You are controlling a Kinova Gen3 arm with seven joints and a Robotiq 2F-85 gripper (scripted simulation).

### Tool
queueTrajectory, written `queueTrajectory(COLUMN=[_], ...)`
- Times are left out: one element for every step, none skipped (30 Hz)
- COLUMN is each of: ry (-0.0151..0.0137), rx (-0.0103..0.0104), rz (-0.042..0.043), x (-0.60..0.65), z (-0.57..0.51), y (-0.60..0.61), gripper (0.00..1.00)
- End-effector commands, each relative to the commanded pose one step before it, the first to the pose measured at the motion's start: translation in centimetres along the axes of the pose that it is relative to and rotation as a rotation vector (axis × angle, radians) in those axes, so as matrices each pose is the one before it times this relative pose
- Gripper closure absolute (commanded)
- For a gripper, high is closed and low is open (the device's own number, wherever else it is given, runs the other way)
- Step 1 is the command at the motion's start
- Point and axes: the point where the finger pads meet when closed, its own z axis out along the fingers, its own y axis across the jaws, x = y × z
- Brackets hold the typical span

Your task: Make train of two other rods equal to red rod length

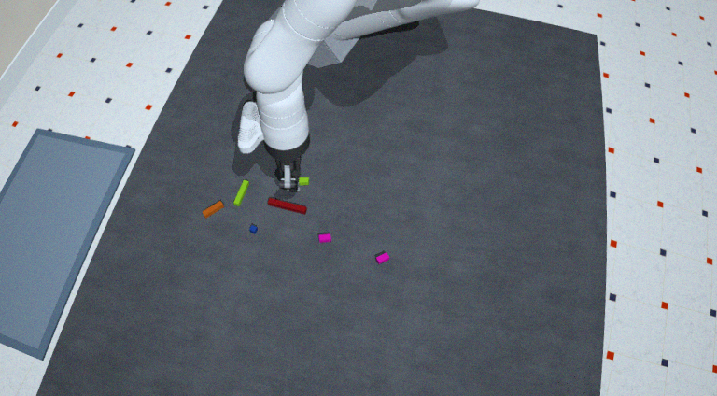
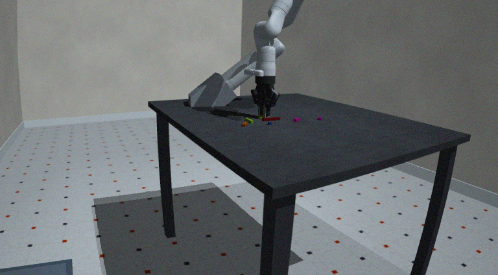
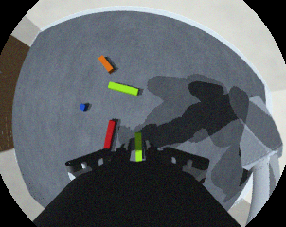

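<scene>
My gripper (image 1: 288, 189) (image 2: 264, 115) (image 3: 137, 146) points down, narrowly open. Its fingers stand low on either side of one lime rod (image 1: 303, 180) (image 3: 138, 155), without visibly gripping it; the fingers partly hide this rod. The red rod (image 1: 287, 205) (image 2: 272, 119) (image 3: 109, 134) lies close beside the gripper. A second lime rod (image 1: 241, 192) (image 2: 249, 120) (image 3: 123, 88) lies apart, left of the gripper in the top view. One magenta rod (image 1: 325, 237) (image 2: 296, 119) lies beyond the red rod's right end, and another magenta rod (image 1: 382, 258) (image 2: 320, 118) lies farther right.
An orange rod (image 1: 213, 208) (image 2: 244, 124) (image 3: 106, 63) lies left of the second lime rod in the top view. A small blue rod (image 1: 253, 229) (image 2: 269, 123) (image 3: 82, 107) lies in front of the red rod's left end. All rest on the dark table (image 1: 475, 318) (image 2: 349, 147).
</scene>
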Motion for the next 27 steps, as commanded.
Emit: queueTrajectory(ry=[-0.00043,0.0,0.0,0.0,0.0,0.0,0.0,0.0,0.0,0.0,0.0,0.0,0.0,0.0,0.0,0.0,0.0,0.0,0.0,0.0,0.0,0.0,0.0,0.0,0.0,0.0,0.0], rx=[0.00055,0.0,0.0,0.0,0.0,0.0,0.0,0.0,0.0,0.0,0.0,0.0,0.0,0.0,0.0,0.0,0.0,0.0,0.0,0.0,0.0,0.0,0.0,0.0,0.0,0.0,0.0], rz=[0.00047,0.0,0.0,0.0,0.0,0.0,0.0,0.0,0.0,0.0,0.0,0.0,0.0,0.0,0.0,0.0,0.0,0.0,0.0,0.0,0.0,0.0,0.0,0.0,0.0,0.0,0.0], x=[-0.058,0.0,0.0,0.0,0.0,0.0,0.0,0.0,0.0,0.0,0.0,0.0,0.0,0.0,0.0,0.0,0.0,0.0,0.0,0.0,0.0,0.0,0.0,0.0,0.0,0.0,0.0], z=[0.156,0.0,0.0,0.0,0.0,0.0,0.0,0.0,0.0,0.0,0.0,0.0,0.0,0.0,0.0,0.0,0.0,0.0,0.0,0.0,0.0,0.0,0.0,0.0,0.0,0.0,0.0], y=[0.016,0.0,0.0,0.0,0.0,0.0,0.0,0.0,0.0,0.0,0.0,0.0,0.0,0.0,0.0,0.0,0.0,0.0,0.0,0.0,0.0,0.0,0.0,0.0,0.0,0.0,0.0], gripper=[0.76,0.76,0.76,0.76,0.76,0.76,0.76,0.76,0.76,0.76,0.76,0.95,0.95,0.95,0.95,0.95,0.95,0.95,0.95,0.95,0.95,0.95,0.95,0.95,0.95,0.95,0.95])
